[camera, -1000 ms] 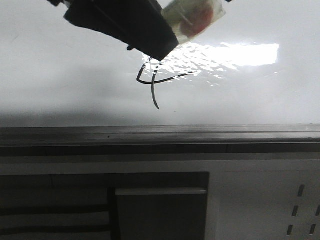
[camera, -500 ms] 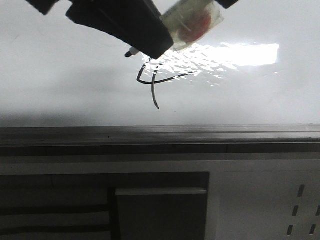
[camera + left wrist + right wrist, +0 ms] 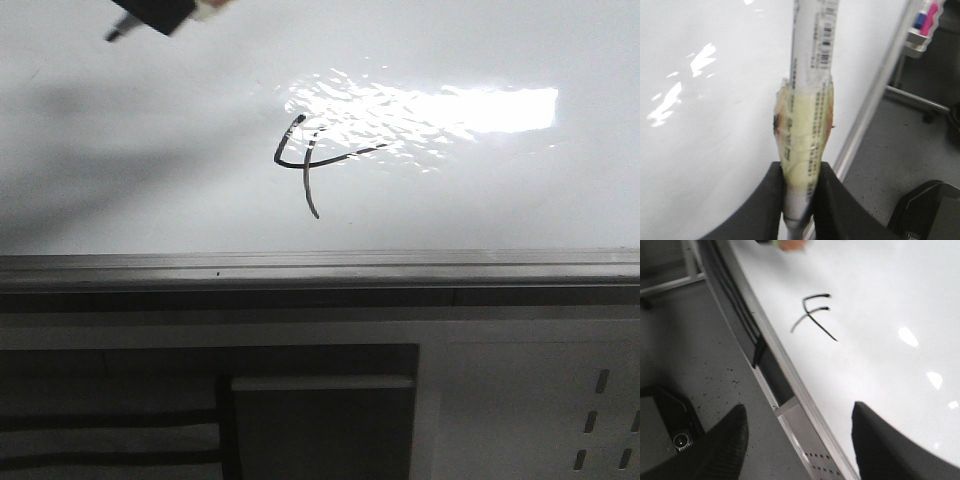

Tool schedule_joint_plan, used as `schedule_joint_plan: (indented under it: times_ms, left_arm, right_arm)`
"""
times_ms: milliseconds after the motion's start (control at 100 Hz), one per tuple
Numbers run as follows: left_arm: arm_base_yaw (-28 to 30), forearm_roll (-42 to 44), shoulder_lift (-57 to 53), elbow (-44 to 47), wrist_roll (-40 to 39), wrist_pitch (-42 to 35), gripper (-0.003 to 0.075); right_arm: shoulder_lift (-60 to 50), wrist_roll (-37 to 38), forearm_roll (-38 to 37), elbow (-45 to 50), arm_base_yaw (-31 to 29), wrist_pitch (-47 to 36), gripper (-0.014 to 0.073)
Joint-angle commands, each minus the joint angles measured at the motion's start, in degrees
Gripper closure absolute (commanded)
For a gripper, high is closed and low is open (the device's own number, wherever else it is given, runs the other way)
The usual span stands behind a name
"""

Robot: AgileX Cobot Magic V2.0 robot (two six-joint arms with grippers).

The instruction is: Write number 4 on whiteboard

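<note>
The number 4 point(image 3: 310, 165) is a thin black marker figure on the glossy whiteboard point(image 3: 500, 200), just left of a bright glare. It also shows in the right wrist view point(image 3: 815, 315). My left gripper point(image 3: 800, 172) is shut on a grey marker point(image 3: 810, 75) wrapped in yellowish tape. In the front view only the gripper's dark end and a bit of the marker with its tip point(image 3: 150, 15) show at the top left, off the board and well away from the figure. My right gripper point(image 3: 797, 425) is open and empty, off the whiteboard point(image 3: 880, 340), which it faces near its lower edge.
A grey metal ledge point(image 3: 320, 265) runs along the board's lower edge. Below it are a white perforated panel with slots point(image 3: 600, 410) and a dark opening point(image 3: 320, 420). Grey floor point(image 3: 700, 350) and a wheeled stand point(image 3: 920, 45) lie beside the board.
My left gripper with the marker has moved up and to the left, away from the figure, almost out of the front view. The whole figure now shows uncovered.
</note>
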Motion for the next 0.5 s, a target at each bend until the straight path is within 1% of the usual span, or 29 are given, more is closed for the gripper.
schedule_joint_plan:
  times_ms: [0,60,120,170,220,320,370,490]
  left_arm:
    - [2.78,6.86,-5.99,0.8,-14.24,-1.79,0.0741]
    - [4.48,10.56,-9.58,3.73,-19.6,-2.35,0.0741]
    - [6.44,13.34,-13.14,8.05,-24.04,-3.96,0.0741]
    - [8.12,14.14,-15.74,11.97,-26.85,-6.65,0.0741]
    - [9.88,14.14,-18.08,16.16,-28.7,-11.19,0.0741]
    - [12.79,12.86,-21.07,24.22,-30.79,-20.81,0.0741]
    - [14.0,10.65,-21.33,28.14,-31.35,-25.66,0.0741]
    - [15.23,5.96,-20.12,33.62,-31.35,-34.69,0.0741]
  right_arm:
    - [-3.34,12.26,-7.51,-1.1,-0.01,-1.03,0.0191]
    - [-5.31,16.45,-10.89,-0.14,-0.01,-0.55,0.0197]
    - [-7.02,17.91,-12.76,1.0,-0.01,-0.55,0.02]
    - [-8.25,18.05,-13.06,2.23,-0.01,-1.11,0.02]
    - [-9.19,18.05,-13.06,3.36,-0.01,-1.57,0.02]
    - [-10.03,18.05,-13.06,5.19,-0.01,-1.91,0.02]
    - [-10.03,18.05,-13.06,6.03,-0.01,-1.67,0.02]
    - [-10.03,18.05,-12.5,8.13,-0.01,-1.92,0.02]
